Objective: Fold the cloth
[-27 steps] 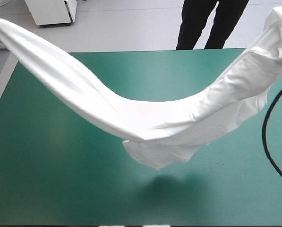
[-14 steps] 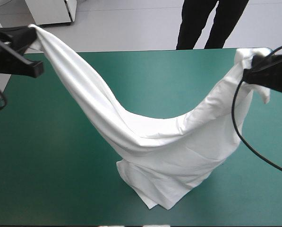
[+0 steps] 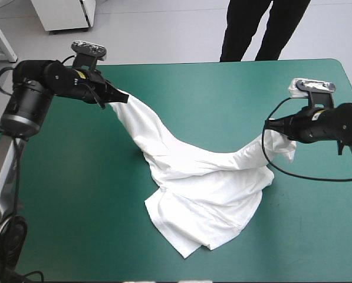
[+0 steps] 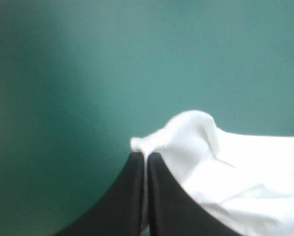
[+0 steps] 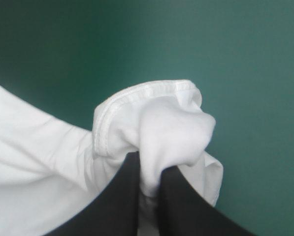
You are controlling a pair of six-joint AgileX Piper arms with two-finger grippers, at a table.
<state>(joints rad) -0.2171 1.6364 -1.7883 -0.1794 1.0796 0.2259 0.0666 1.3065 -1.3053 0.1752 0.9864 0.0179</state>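
Observation:
The white T-shirt (image 3: 205, 188) hangs in a sagging band between both grippers, its middle and lower part heaped on the teal-green table (image 3: 69, 200) near the front centre. My left gripper (image 3: 118, 96) holds one end above the far left of the table, shut on a bunched corner of the T-shirt (image 4: 186, 132). My right gripper (image 3: 275, 128) holds the other end low over the right side. Its black fingers (image 5: 171, 196) pinch a hemmed fold of the T-shirt (image 5: 151, 118).
A black cable (image 3: 282, 171) loops from the right wrist over the cover beside the cloth. Bare teal-green cover lies along the left side, the far middle and the front right corner (image 3: 317, 247).
Both grippers have come down and inward from high outside the table edges. The T-shirt, earlier swinging in the air, now rests its middle on the table in a wider heap.

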